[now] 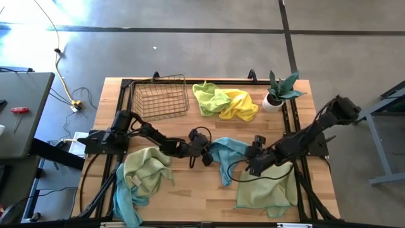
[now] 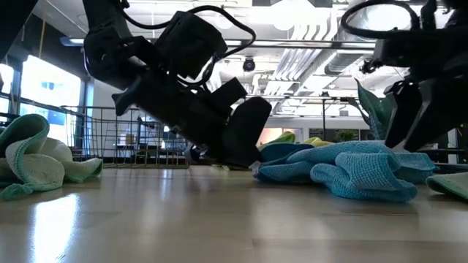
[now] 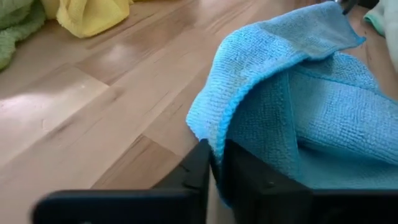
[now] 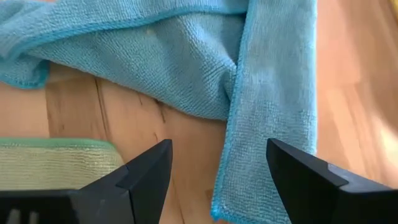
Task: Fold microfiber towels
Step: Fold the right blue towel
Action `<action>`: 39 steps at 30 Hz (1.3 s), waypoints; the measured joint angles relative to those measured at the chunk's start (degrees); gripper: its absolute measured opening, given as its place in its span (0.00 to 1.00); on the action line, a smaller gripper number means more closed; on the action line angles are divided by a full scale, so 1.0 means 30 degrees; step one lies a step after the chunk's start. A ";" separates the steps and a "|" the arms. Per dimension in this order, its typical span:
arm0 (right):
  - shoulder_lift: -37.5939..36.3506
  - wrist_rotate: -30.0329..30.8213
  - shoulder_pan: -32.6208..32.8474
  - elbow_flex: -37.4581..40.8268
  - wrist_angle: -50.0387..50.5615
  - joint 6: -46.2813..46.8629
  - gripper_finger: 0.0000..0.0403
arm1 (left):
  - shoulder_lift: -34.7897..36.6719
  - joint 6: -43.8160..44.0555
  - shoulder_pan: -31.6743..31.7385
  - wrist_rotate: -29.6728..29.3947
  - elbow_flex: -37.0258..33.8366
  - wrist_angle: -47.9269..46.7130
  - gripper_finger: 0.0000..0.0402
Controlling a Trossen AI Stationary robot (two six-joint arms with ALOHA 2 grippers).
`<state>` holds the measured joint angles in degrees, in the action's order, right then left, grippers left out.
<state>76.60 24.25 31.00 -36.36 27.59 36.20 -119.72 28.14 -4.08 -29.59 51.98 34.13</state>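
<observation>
Left gripper: jaws closed on an edge of the blue towel, low over the bench near its middle; the cloth rises in a fold directly above the jaws. Right gripper: jaws part open, poised above the opposite side of the same towel, with a hanging strip of it between the jaws and a sage towel just beside one of them. The blue towel lies crumpled between the two grippers. Beyond the left jaws lie a lime towel and a yellow towel, touching each other, and a wire basket.
</observation>
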 joint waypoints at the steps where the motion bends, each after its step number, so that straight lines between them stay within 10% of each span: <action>1: 0.0000 0.0341 0.0215 0.0000 -0.0004 0.0003 0.63 | 0.0000 0.0009 0.0000 0.0205 0.0003 0.0000 0.02; 19: 0.3639 0.2745 0.1938 0.0000 -0.2081 0.1150 0.63 | 0.0000 0.0073 -0.0022 0.1306 -0.0004 0.0007 0.00; 39: 0.3723 0.4012 0.2233 -0.2183 0.4911 0.2593 0.63 | 0.0000 -0.0441 -0.0022 0.3029 -0.0004 0.0029 0.01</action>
<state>87.77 36.28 37.70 -42.91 42.33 43.98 -119.72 26.82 -4.14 -20.50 51.96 34.22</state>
